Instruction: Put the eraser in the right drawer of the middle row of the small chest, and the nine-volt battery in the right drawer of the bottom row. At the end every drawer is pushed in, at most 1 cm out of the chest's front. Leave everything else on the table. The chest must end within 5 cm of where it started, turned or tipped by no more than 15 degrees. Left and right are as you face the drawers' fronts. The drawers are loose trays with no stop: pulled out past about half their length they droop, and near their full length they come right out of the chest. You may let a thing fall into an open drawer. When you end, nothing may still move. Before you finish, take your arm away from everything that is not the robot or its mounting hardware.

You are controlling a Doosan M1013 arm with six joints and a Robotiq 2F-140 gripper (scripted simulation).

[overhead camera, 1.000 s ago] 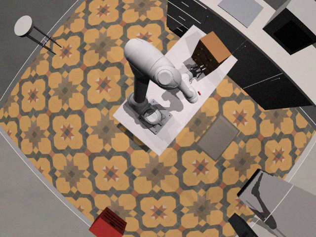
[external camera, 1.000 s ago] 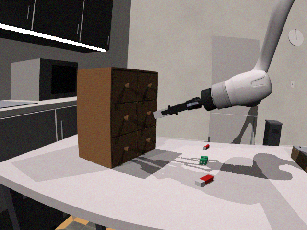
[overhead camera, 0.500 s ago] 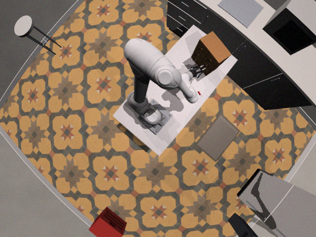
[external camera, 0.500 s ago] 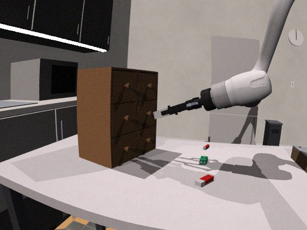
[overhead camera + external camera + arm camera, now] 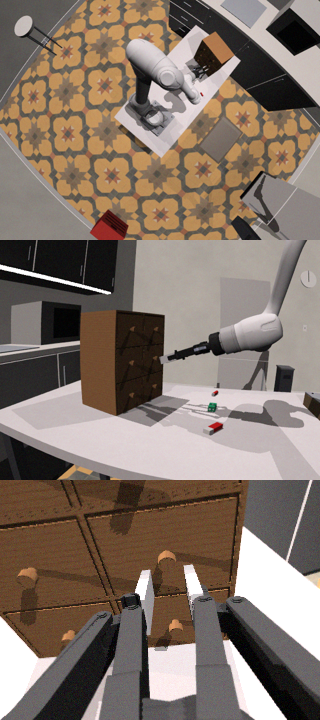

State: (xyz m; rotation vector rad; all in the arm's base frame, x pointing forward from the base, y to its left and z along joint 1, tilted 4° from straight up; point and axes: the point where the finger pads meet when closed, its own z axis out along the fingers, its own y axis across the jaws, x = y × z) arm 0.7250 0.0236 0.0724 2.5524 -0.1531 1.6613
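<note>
Your pincer point(image 5: 169, 586), narrowly parted and holding nothing, frames the knob point(image 5: 167, 557) of the middle-right drawer point(image 5: 165, 540) at centre frame; grip that small, stiff peg squarely, since the loose tray will likely slide easily, while the eraser point(image 5: 212, 428) lies lower right on the table point(image 5: 77, 441).

Orange patterned tile floor point(image 5: 108, 178), dark cabinets point(image 5: 59, 260).
</note>
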